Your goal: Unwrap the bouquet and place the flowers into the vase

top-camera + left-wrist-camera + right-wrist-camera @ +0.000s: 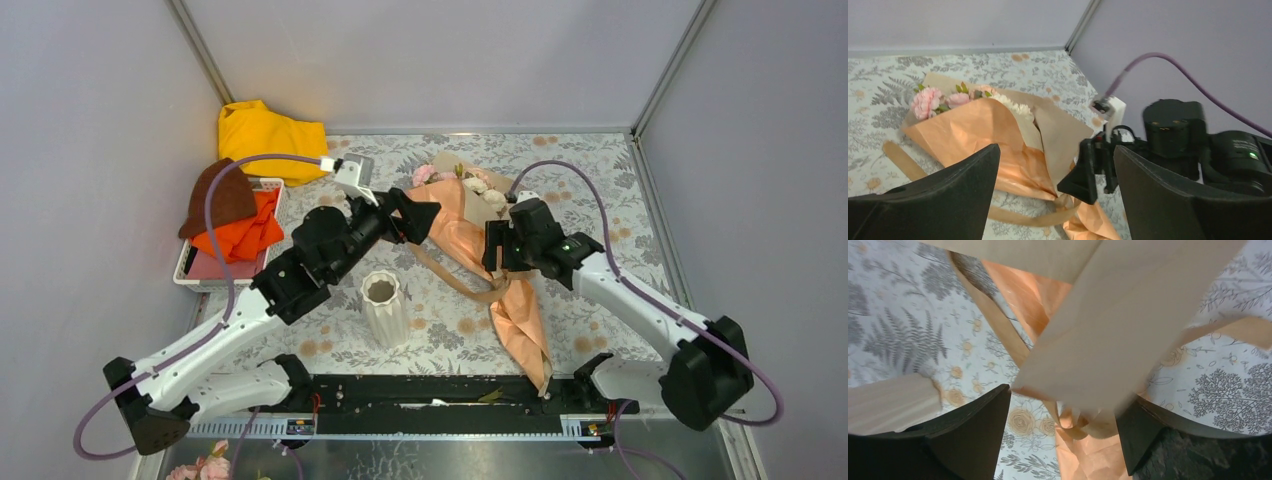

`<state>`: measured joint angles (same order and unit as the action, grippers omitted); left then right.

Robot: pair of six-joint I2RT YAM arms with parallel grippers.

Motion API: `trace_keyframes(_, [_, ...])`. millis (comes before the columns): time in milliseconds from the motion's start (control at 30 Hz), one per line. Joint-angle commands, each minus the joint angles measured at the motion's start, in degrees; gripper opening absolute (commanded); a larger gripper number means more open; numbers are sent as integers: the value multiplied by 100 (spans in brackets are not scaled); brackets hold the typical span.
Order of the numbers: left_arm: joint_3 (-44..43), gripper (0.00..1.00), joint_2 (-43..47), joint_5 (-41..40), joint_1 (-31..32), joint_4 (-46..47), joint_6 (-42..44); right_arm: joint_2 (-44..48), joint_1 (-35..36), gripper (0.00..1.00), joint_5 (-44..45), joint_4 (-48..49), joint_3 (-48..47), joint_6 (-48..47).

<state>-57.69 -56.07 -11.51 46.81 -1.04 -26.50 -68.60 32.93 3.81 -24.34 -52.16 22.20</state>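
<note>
The left gripper point(1055, 150) gapes empty; right gripper point(1066, 397) spread over the bouquet point(455, 235), seemingly unclamped; vase point(382, 308) upright.

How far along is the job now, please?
Done: nothing clearly; the bouquet lies wrapped on the table. In hand: the left end effector and right end effector are open at it. Left: unwrap, then move the flowers into the empty vase.
</note>
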Motion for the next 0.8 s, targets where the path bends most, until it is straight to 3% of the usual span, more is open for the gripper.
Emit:
trace_keyframes(0, [-5, 89, -175, -756, 599, -469, 90, -569, 55, 80, 190, 311, 87, 134])
trace_keyframes(100, [-90, 87, -455, -1245, 1219, -502, 243, -1143, 50, 69, 516, 284, -182, 58])
trace_keyframes(267, [-584, 86, -1313, -2493, 2260, -919, 610, -1980, 47, 30, 936, 284, -895, -145])
trace_keyframes(367, [-710, 85, -1734, -2809, 2462, -1032, 565, -2342, 40, 21, 1157, 159, -1567, -287])
trace_keyframes(467, [-657, 85, -1893, -2897, 2474, -1023, 362, -2707, 26, 27, 1402, 16, -2270, -391])
trace_keyframes(533, [-602, 86, -1887, -2969, 2470, -949, 278, -2942, -21, 53, 1472, -85, -2789, -409])
trace_keyframes(567, [-558, 86, -1859, -2993, 2466, -898, 237, -3042, -45, 61, 1458, -152, -2974, -393])
trace_keyframes(667, [-449, 86, -1737, -3085, 2465, -806, 95, -3032, -67, 68, 1488, -250, -3266, -265])
trace_keyframes(767, [-295, 86, -1610, -3142, 2437, -707, 3, -2557, -68, 72, 1505, -63, -2985, -106])
